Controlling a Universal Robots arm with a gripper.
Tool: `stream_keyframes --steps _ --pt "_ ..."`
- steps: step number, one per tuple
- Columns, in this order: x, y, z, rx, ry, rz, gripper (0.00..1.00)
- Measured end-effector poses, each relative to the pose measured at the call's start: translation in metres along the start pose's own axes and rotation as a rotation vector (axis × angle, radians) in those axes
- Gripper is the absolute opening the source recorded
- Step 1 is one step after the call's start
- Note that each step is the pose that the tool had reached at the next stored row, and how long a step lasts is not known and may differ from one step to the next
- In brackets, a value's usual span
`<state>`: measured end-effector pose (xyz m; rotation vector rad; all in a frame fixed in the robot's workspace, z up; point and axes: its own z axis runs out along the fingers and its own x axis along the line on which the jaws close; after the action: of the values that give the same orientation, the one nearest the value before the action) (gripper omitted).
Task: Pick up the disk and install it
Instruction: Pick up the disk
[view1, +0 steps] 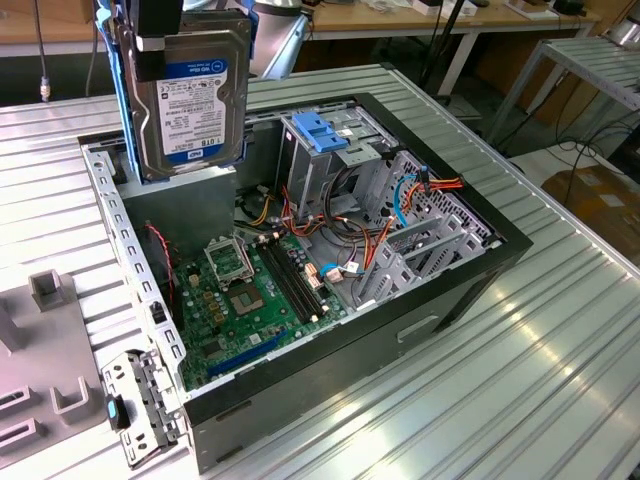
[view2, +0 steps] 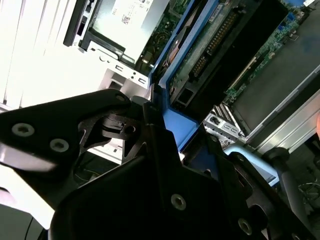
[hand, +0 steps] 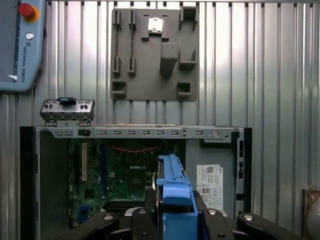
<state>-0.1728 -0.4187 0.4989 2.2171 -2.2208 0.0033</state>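
The gripper (hand: 175, 224) is clenching the disk (view1: 190, 100) by its blue rail frame. It is holding the disk upright in the air over the open computer case (view1: 400, 335), at the exterior view's far left. The green motherboard (view1: 250, 300) is lying below.

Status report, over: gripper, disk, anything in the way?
Gripper shut on the disk. Disk upright, label showing, held above the open computer case. Blue-topped drive cage apart from it; cables bunched beside the cage.
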Motion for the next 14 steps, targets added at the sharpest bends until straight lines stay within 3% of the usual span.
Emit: stream_keyframes --steps 6,12,14 --pt "0.0001 -0.0200 0.0002 0.0001 -0.0001 0.000 0.37" --pt "0.0000 -0.0483 0.0003 0.0000 -0.0001 0.000 0.37" --pt "0.0001 -0.0493 0.0003 0.0000 -0.0001 0.000 0.37"
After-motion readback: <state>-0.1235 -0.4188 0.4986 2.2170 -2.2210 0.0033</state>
